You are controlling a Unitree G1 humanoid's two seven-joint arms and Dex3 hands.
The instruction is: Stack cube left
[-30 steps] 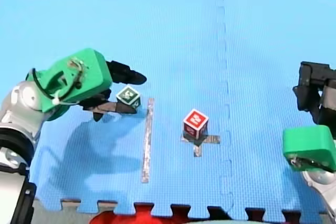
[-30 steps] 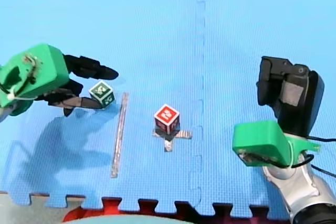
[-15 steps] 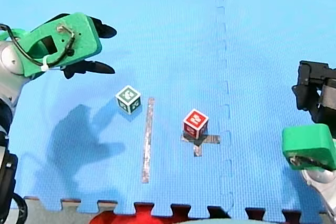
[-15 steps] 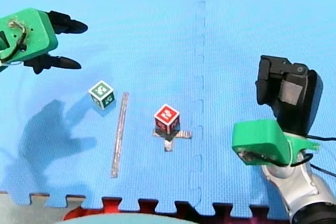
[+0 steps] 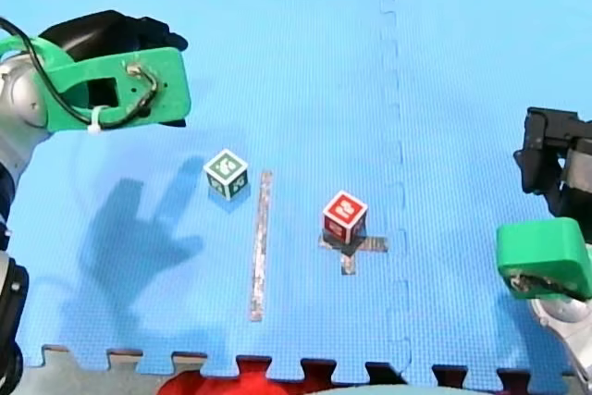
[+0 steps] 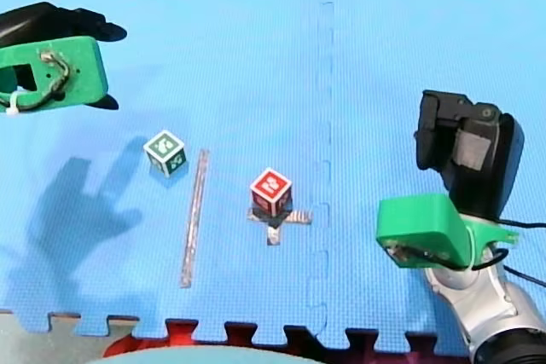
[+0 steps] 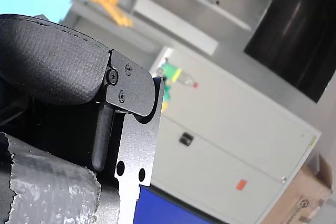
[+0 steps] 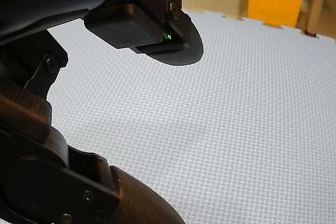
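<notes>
Blue foam mat (image 5: 305, 62) lies under the left hand (image 5: 106, 32), which hovers empty near its far left corner, and the right hand (image 6: 467, 147), empty by its right edge. A green cube (image 5: 227, 174) with white-marked faces sits just left of a tape strip (image 5: 259, 247). A red cube (image 5: 344, 217), marked the same way, sits on a tape cross (image 5: 370, 246) near the mat's middle.

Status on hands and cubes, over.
Left hand open, above mat, left side; right hand open, right edge. Green cube unstacked, apart from red cube. Tape strip lies between them.

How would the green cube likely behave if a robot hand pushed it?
Resting on a flat face, the green cube probably slides rather than rolls. Its crisp edges suggest stiffness. Small beside the left robot hand, it is likely light.
</notes>
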